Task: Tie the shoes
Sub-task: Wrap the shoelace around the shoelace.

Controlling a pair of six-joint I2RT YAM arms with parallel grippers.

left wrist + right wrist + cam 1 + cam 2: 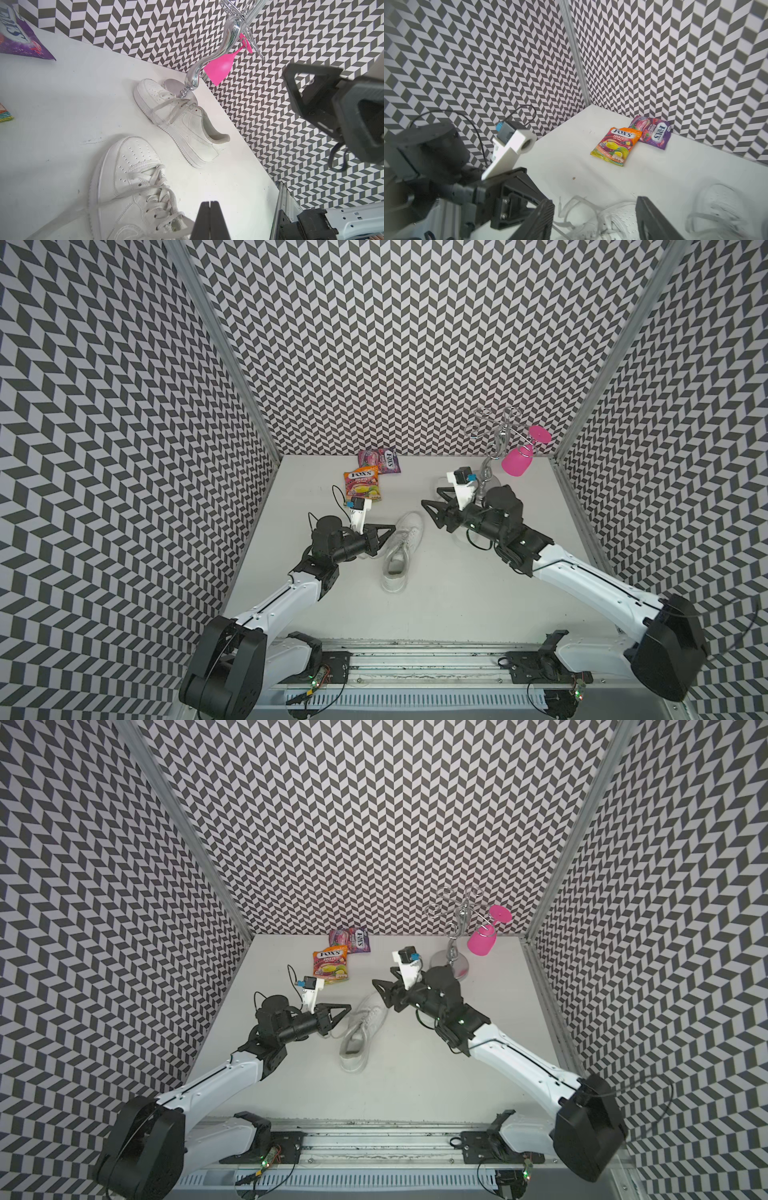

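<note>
Left wrist: shoe (133, 187) beside tool (210, 220)

We see one shoe (400, 551) near the middle of the desk (457, 593), toe toward the back wall. The second shoe (178, 122) lies to its right, beside the stand (494, 456) in the back right corner. A glass (517, 460) hangs on the stand. Two candy bags (363, 485) lie at the back, left of centre, overlapping.
</note>
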